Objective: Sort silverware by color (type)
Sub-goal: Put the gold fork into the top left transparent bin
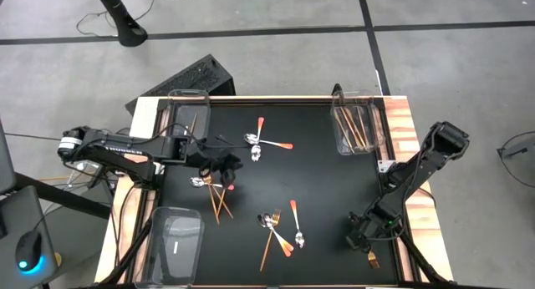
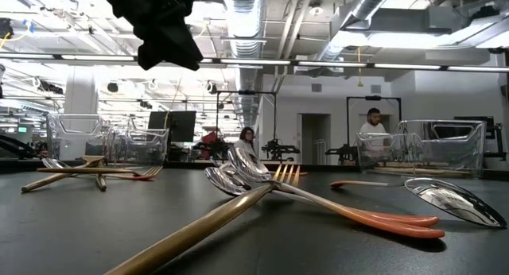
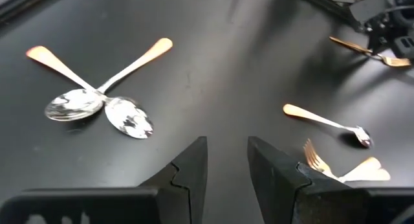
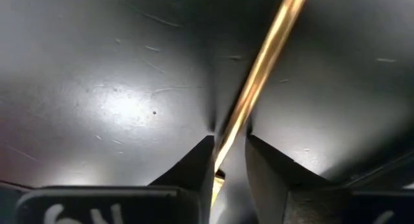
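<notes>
Gold forks and knives and silver spoons with orange-red handles lie in loose groups on the black mat: two crossed spoons, a pile at the left, and another pile toward the near edge. A single gold utensil lies at the near right corner. My right gripper is down over it, open, one finger on either side of its handle. My left gripper hovers open above the left pile with nothing between its fingers. My right gripper comes from above, pointing steeply down, with its fingers across the gold handle, which lies flat on the mat. The handle runs along one finger's inner edge and a dark gap shows beside the other. I cannot tell whether it touches.
Clear plastic bins stand at the mat's corners: far left, far right holding several copper utensils, and near left. The mat's near right edge is close to my right gripper. People show in the room beyond.
</notes>
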